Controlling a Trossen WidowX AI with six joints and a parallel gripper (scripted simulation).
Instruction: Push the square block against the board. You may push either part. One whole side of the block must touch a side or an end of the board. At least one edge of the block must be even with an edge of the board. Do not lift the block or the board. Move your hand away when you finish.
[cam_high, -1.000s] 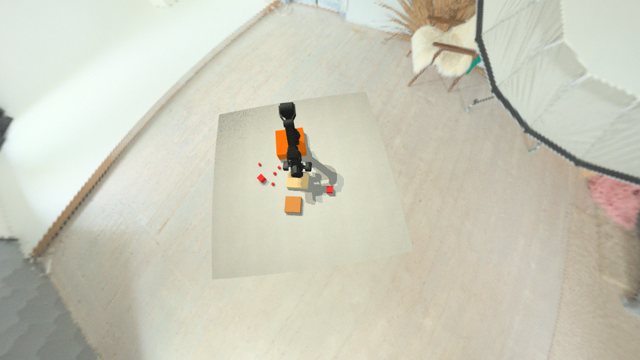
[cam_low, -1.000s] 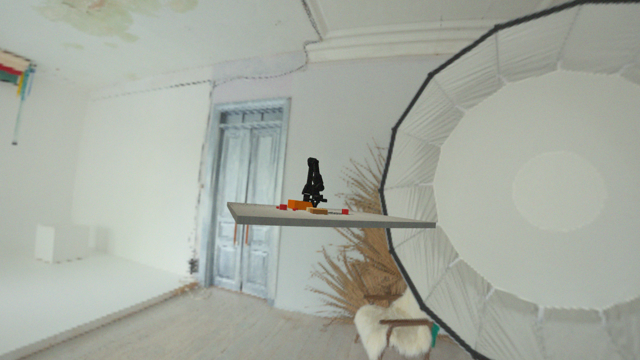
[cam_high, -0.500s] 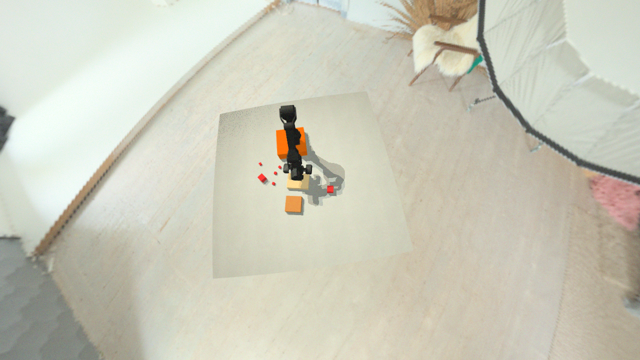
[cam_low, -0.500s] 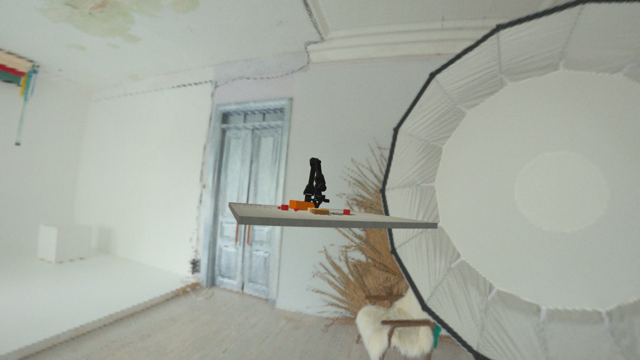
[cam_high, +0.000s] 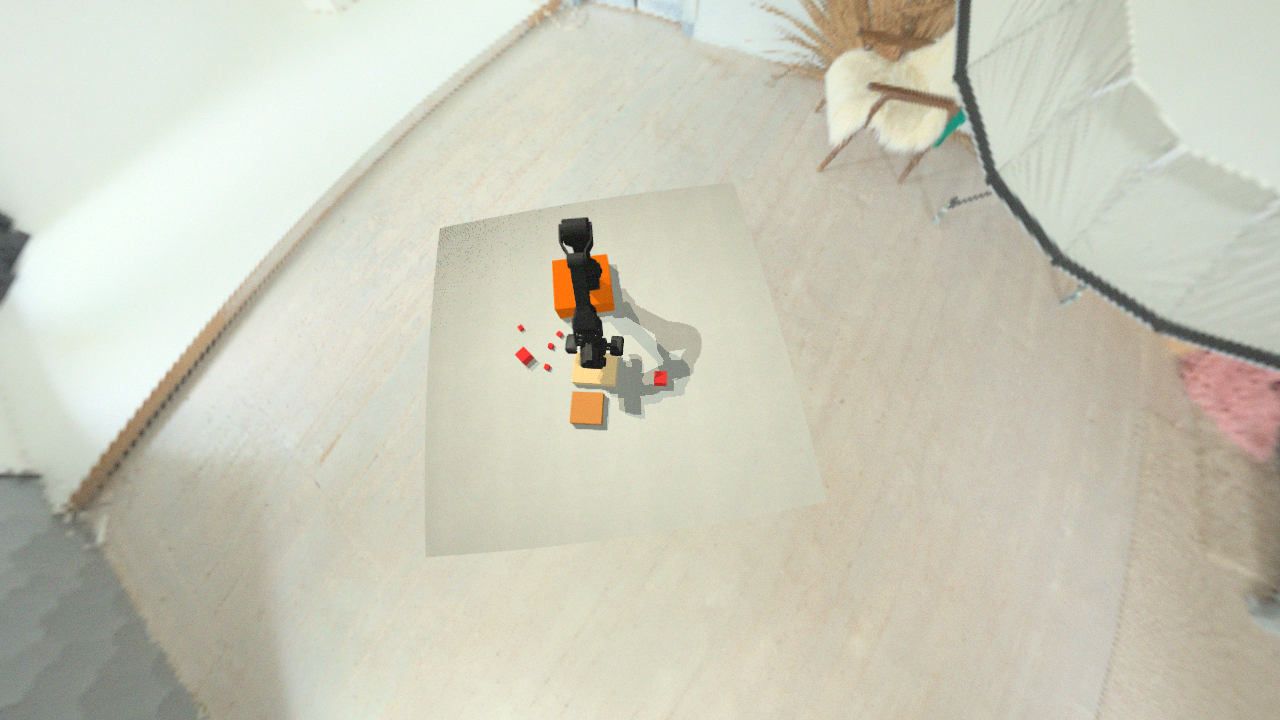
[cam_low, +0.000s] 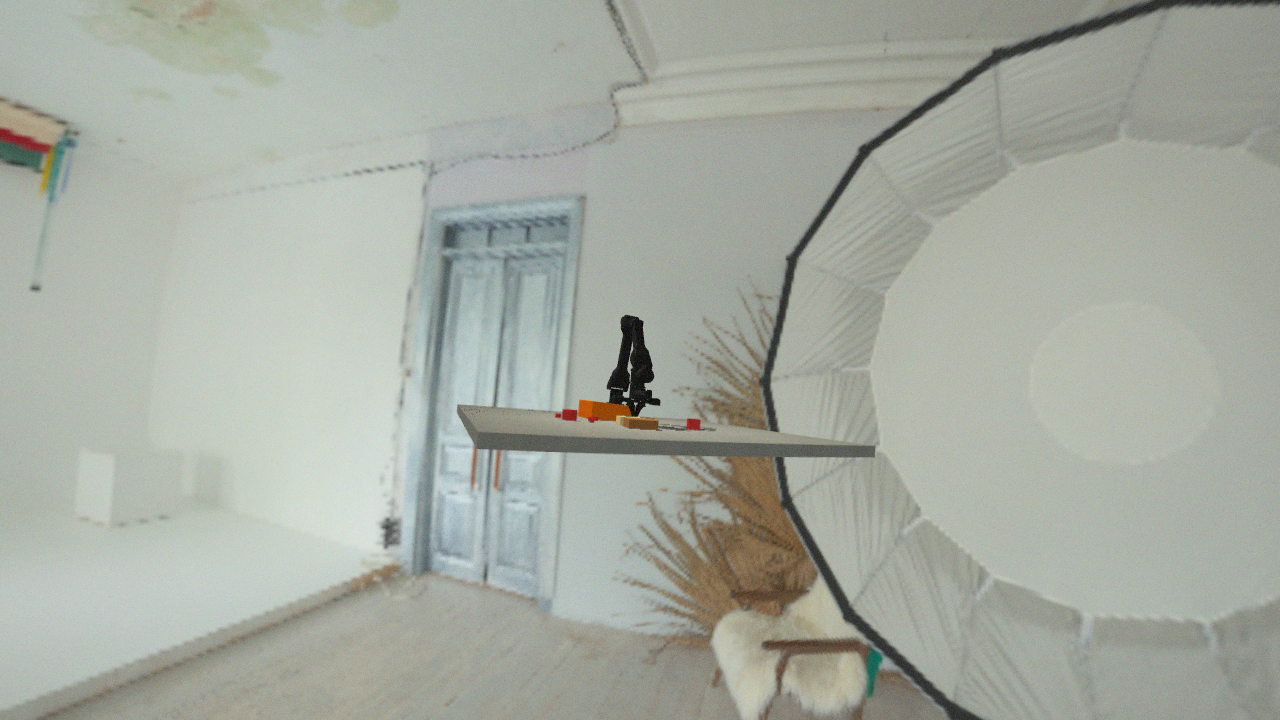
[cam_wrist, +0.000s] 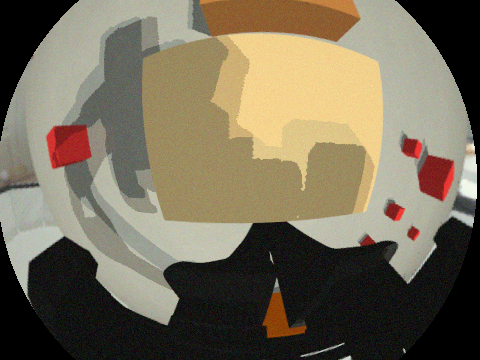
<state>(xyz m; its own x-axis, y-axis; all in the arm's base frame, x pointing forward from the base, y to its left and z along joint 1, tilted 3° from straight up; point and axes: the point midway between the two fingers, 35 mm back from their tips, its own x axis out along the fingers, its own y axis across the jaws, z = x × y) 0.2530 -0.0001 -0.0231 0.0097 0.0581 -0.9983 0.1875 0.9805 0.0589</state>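
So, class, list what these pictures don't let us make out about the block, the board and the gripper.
- Contact between the gripper's fingertips and the pale board: the top view's is hidden by the gripper; the exterior view's is too small.
- Far part of the orange-brown block: cut off by the wrist view's upper edge.
- Any fine gap between block and board, exterior view: too small.

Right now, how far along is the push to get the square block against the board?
Done: the end effector is shut, at the side of the pale board facing away from the orange-brown block.
In hand: apparently pushing the board; nothing is gripped.
Left: close the narrow gap visible from the top, get an edge even (unconfirmed), and withdraw.
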